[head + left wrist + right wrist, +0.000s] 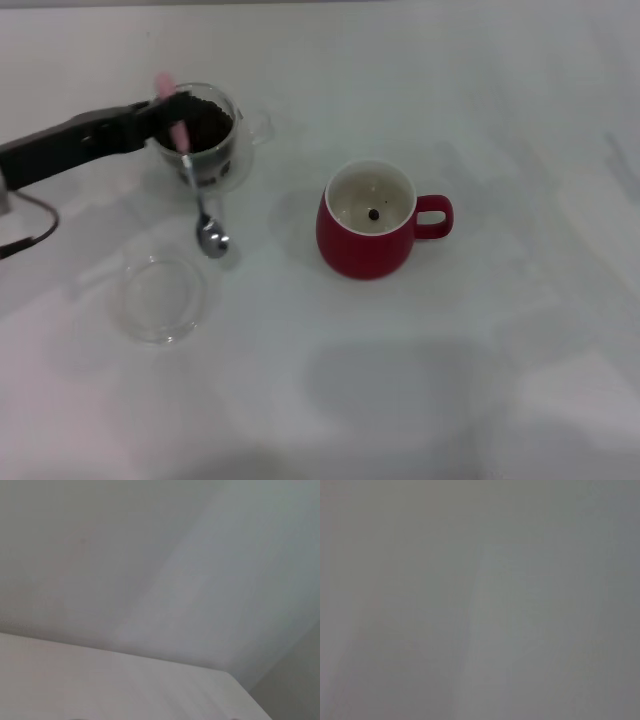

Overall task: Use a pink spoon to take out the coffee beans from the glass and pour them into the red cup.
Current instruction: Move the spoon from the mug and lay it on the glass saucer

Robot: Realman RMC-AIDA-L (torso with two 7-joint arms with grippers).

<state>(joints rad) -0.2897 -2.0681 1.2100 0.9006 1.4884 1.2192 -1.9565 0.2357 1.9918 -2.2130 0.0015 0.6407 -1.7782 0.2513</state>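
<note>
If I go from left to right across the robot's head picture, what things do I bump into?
Black left gripper holding the pink spoon → clear glass mug full of dark coffee beans → dark red cup. The shallow clear round dish overlaps the first ones, so it's left out.

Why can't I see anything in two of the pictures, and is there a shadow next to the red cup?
Head view: soft, even light; the red cup casts only a faint shadow toward the glass, where the left pincer holds the pink spoon. Left wrist view: only blurry pale surfaces. Right wrist view: plain grey blur, nothing recognisable.
</note>
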